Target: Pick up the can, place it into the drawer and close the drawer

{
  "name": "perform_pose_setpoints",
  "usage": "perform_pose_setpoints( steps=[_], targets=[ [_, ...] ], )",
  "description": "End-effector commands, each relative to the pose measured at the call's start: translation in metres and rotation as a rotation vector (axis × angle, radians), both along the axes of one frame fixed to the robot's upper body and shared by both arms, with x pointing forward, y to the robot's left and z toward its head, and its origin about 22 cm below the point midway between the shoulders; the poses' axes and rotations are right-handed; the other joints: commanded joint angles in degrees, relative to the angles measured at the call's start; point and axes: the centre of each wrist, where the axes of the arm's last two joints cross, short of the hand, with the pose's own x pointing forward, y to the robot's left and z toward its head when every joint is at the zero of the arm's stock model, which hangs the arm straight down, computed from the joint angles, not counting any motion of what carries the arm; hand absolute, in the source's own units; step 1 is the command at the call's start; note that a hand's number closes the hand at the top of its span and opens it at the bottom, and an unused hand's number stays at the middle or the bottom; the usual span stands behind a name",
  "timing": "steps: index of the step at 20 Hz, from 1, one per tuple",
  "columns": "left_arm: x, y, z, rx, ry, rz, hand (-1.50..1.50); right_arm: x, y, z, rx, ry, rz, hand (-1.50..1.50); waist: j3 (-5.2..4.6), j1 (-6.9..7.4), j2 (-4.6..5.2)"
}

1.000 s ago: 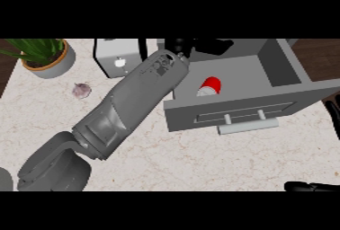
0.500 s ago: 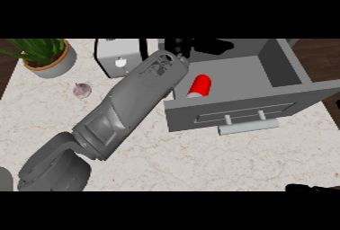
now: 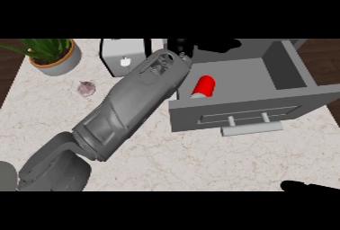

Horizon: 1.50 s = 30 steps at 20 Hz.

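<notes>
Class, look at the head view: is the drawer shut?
No: the drawer stands pulled out, and the red can lies inside it.

My left forearm (image 3: pixel 133 103) smooth grey moulded plastic with a dull sheen, red can (image 3: pixel 203 86) glossy, drawer (image 3: pixel 292 74) matt grey, tabletop (image 3: pixel 199 161) pale speckled stone, smooth, pot (image 3: pixel 60 65) matt.

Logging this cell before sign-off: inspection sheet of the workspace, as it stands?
Surface: pale speckled stone counter, no spills seen.
Job's things: red cylindrical can lying inside the open grey metal drawer.
Clutter: potted green plant, white boxy appliance, small pinkish bulb.
Hands: left robot hand at the drawer's far left corner, off the can; right robot hand at lower right edge.
Cables: nothing seen.
Surroundings: dark brown floor beside the counter.
</notes>
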Motion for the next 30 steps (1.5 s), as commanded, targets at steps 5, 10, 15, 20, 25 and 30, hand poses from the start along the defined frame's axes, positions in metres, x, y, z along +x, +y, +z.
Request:
perform_pose_setpoints(
  steps=[5,10,15,20,25,30],
  targets=[
    [-0.005,-0.011,0.016,-0.049,-0.032,0.027,-1.50,0.017,0.019,-0.005,-0.305,-0.023,-0.055,-1.50,0.01,2.33,-0.49],
    [-0.004,-0.012,0.021,-0.039,-0.032,0.001,-1.50,0.035,0.025,-0.015,-0.492,0.010,-0.125,-1.50,-0.05,4.74,-1.10],
    [-0.001,-0.001,0.027,-0.034,-0.019,-0.025,-1.50,0.063,0.049,-0.050,-0.637,0.039,-0.130,-1.50,-0.06,6.53,-1.28],
    [-0.007,-0.009,0.044,-0.059,-0.007,-0.013,-1.50,0.087,0.051,-0.087,-0.689,0.072,-0.193,-1.50,-0.02,7.25,-1.67],
    [0.002,0.034,0.048,-0.036,-0.020,0.026,-1.50,0.098,0.054,-0.123,-0.646,0.069,-0.235,-1.50,-0.03,7.41,-1.75],
    [0.003,0.067,0.053,-0.022,0.004,0.034,-1.50,0.123,0.057,-0.137,-0.660,0.091,-0.270,-1.50,-0.03,7.81,-1.68]
  ],
)
